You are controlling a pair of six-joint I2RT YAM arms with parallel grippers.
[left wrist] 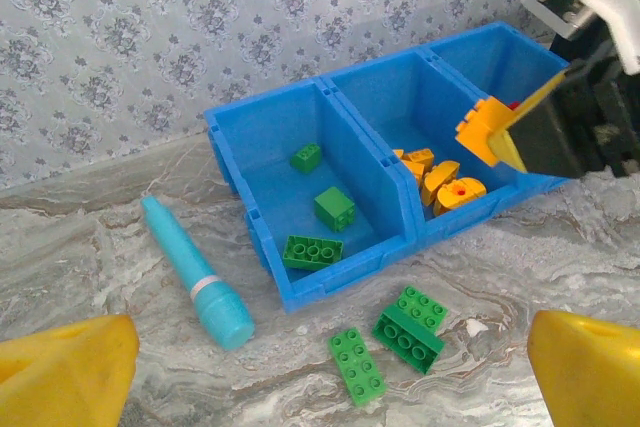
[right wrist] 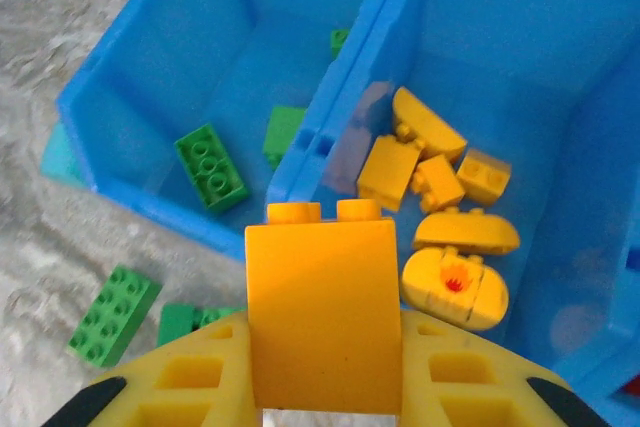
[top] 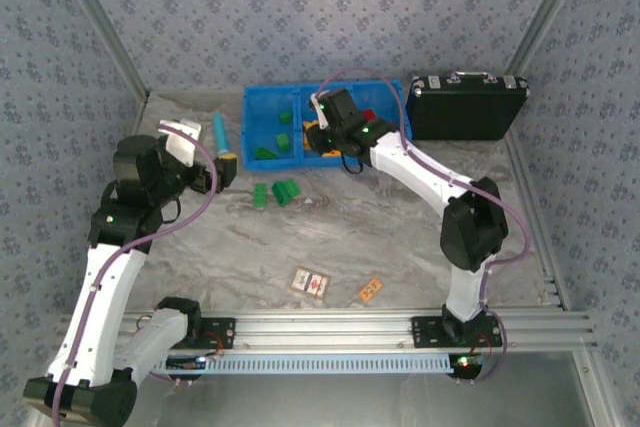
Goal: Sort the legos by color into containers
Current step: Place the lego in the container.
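One orange brick sits pinched between the pads of the right gripper. The jaws press on its flanks and its studs point to twelve o'clock in the wrist view. It hangs over the near edge of the tray, about at the partition. The orange heap in the middle bin lies at one o'clock and the green bin at eleven.

We judge the step in hand to be the drop. To do it well, we would carry the brick a little toward one o'clock so it clears the partition and the near wall. Then we would spread the jaws low over the heap so nothing bounces out.

In the top view the right arm reaches from its base toward eleven o'clock, elbow raised and wrist tipped down over the tray. The left gripper stands spread wide and empty above the table, with loose green bricks just ahead at twelve and the tray beyond.
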